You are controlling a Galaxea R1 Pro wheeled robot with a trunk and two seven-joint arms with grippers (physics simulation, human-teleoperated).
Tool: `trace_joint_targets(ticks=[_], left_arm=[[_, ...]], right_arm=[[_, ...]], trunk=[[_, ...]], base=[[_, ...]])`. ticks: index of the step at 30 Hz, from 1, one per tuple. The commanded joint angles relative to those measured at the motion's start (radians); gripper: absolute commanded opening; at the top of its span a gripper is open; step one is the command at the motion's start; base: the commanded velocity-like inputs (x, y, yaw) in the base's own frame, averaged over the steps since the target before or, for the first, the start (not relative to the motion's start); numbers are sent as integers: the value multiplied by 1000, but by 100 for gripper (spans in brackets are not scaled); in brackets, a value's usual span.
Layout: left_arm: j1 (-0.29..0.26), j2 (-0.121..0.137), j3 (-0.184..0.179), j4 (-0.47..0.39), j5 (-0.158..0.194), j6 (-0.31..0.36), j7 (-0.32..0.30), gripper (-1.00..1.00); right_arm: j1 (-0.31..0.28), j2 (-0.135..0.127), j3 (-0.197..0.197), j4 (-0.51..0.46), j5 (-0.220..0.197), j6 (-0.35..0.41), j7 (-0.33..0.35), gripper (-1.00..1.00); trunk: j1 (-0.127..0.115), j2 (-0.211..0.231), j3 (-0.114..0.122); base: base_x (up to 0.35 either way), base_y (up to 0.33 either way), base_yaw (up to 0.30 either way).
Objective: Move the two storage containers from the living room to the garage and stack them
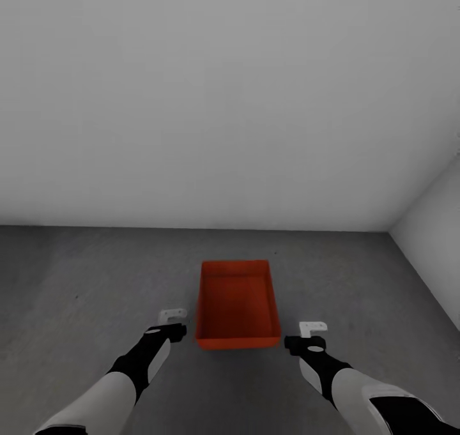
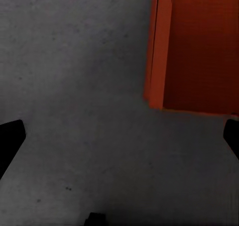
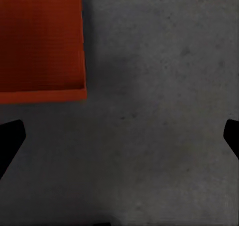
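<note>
Concrete floor (image 1: 76, 282), dark grey and mottled, runs under both our arms up to a plain grey-white wall (image 1: 223, 103) at twelve o'clock, with a second wall (image 1: 434, 237) closing the corner at about two o'clock.

Starting at the left, our left gripper (image 1: 172, 315) hangs over bare floor at roughly eleven o'clock from our trunk, just beside the near left corner of the container and apart from it. In the left wrist view its two dark fingertips (image 2: 10, 136) sit at opposite edges of the picture, spread wide, with nothing but concrete between them; they hold nothing and touch nothing.

At twelve o'clock, between the two grippers, one orange-red storage container (image 1: 237, 304) rests flat on the floor, open side up, its long axis pointing away from us toward the wall. Its near corners show in the left wrist view (image 2: 199, 52) and the right wrist view (image 3: 40, 42).

At about one o'clock our right gripper (image 1: 314, 328) hovers just beside the container's near right corner, not touching it. Its fingertips (image 3: 10, 141) likewise stand far apart, empty, over bare concrete.
</note>
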Motion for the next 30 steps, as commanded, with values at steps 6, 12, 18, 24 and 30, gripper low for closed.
trace_joint_targets(ticks=[6, 12, 18, 24, 30], left_arm=[[0, 0, -1, -1, 9, 5, 4, 100], [0, -1, -1, 0, 9, 5, 4, 100], [0, 0, -1, 0, 9, 5, 4, 100], [0, 3, 1, 14, 13, 5, 4, 100], [0, 20, 2, 86, 11, 4, 5, 100]], right_arm=[[-1, 2, 0, 1, 5, -4, -5, 100], [-1, 2, -2, 1, 5, -3, -5, 100], [-1, 3, -2, 2, 5, -4, -5, 100], [-1, -2, -3, 4, 2, -4, -3, 100], [5, -11, -5, 33, -6, 2, -3, 100]], trunk=[[0, -2, -2], [0, -2, -2], [0, -2, -2], [0, -2, -2], [0, -2, -2]], base=[[-319, 110, 0], [-319, 110, 0], [-319, 110, 0], [-319, 110, 0], [-317, 112, 0]])
